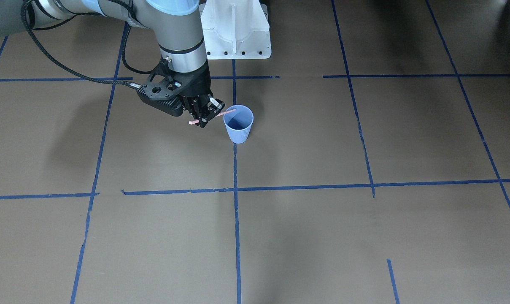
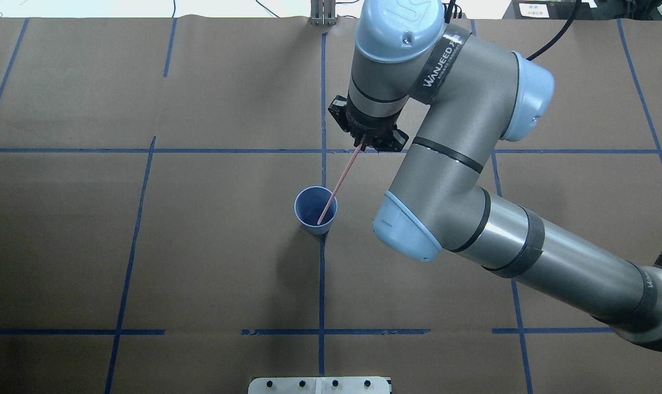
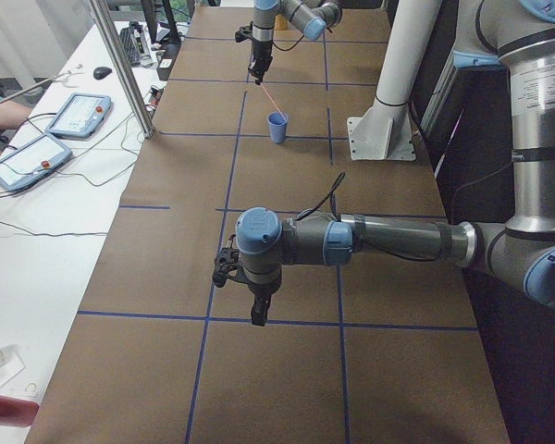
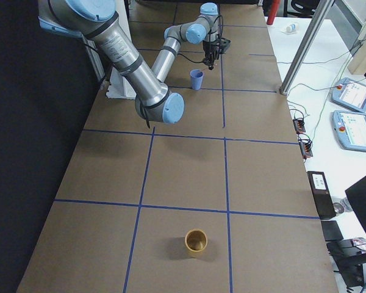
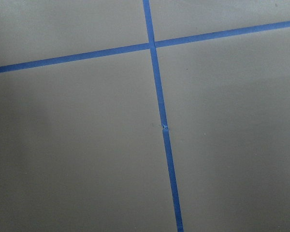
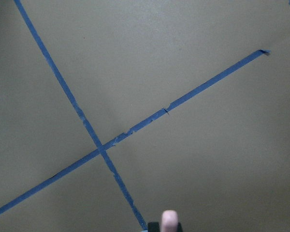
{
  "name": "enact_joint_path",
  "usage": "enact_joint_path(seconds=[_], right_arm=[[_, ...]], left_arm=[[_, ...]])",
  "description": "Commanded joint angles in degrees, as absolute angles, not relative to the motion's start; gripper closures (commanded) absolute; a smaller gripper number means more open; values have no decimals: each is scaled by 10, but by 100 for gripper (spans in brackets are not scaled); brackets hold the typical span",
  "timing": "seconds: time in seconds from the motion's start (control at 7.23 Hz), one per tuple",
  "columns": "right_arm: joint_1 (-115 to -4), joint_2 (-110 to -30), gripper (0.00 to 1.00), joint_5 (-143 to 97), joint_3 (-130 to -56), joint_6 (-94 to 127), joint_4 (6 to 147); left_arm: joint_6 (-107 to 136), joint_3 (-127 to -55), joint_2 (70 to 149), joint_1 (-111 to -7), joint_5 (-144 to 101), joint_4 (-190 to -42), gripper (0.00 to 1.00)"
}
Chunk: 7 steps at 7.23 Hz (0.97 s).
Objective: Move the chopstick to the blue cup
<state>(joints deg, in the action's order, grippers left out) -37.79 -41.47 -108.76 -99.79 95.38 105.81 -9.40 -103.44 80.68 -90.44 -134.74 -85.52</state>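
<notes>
With the jaws of our right gripper point(image 1: 205, 118) clamped on the chopstick point(image 2: 339, 183), its tip over the blue cup point(image 1: 238, 131) on the bench point(image 1: 322, 236), we should steepen and lower it before releasing.

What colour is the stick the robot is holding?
Pink. The chopstick shows best in the overhead view, slanting down toward the blue cup.

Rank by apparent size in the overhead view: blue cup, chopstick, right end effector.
1. blue cup and right end effector: alike, the latter partly hidden by the wrist and nearer the camera.
2. chopstick: longest, yet thinnest.
</notes>
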Motion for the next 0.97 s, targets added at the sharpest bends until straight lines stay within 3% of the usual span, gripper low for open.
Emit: enact_joint_path(seconds=[0.0, 0.42, 0.55, 0.69, 0.83], right_arm=[[-351, -410, 100, -1049, -972, 977, 1024], [-331, -413, 94, -1023, -952, 989, 1005], [-327, -414, 58, -1019, -951, 988, 1005], [-327, -414, 1, -1019, -953, 983, 1005], [-327, -414, 0, -1020, -952, 979, 1005]], left_arm=[[-94, -1034, 806, -904, -1347, -855, 0], [-94, -1034, 807, -904, -1347, -855, 0], [-94, -1034, 807, -904, -1347, -855, 0], [-94, -1034, 807, -904, -1347, -855, 0], [-94, -1034, 807, -904, -1347, -855, 0]])
